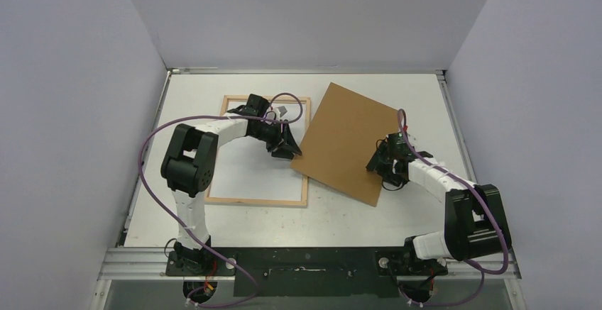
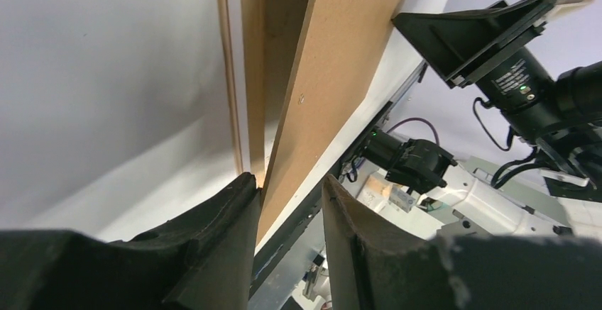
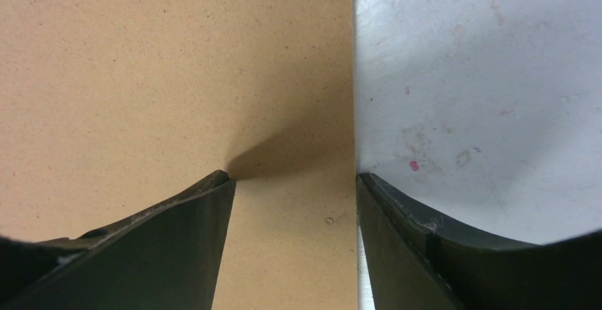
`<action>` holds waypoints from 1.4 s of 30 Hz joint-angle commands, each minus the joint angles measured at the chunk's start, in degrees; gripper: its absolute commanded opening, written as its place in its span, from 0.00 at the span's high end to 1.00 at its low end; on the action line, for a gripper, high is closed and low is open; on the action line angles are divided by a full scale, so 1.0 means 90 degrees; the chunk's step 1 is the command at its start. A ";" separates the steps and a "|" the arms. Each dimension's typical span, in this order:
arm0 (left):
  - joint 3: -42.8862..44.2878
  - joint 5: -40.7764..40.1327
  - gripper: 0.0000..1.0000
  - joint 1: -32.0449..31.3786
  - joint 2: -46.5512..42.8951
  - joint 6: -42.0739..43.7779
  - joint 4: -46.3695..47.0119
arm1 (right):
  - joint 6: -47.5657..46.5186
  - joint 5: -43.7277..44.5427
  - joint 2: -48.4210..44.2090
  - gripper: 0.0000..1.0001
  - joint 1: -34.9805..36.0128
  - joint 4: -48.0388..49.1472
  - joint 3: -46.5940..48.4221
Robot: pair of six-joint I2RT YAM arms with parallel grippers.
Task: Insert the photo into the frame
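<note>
Right arm's fingers (image 3: 177, 239) stood wide apart and held nothing. I saw one tip on the flat brown fibreboard panel (image 1: 344, 140) and the other over the white table (image 1: 355, 218), just past the panel's edge. The panel lay skewed, its left corner over the right rail of the light wood rectangular frame (image 1: 263, 201). Left arm's fingers (image 2: 213, 239) straddled the panel's edge, partly open, one touching it. The frame lay flat, left of centre. A plain white surface (image 1: 248, 175) filled it; I could not tell whether this was the photo's back.
</note>
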 commanded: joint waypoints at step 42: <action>0.0412 0.0554 1.00 0.0188 -0.0669 -0.1147 0.1005 | -0.0812 0.1257 -0.1236 0.19 0.0049 -0.1139 0.1111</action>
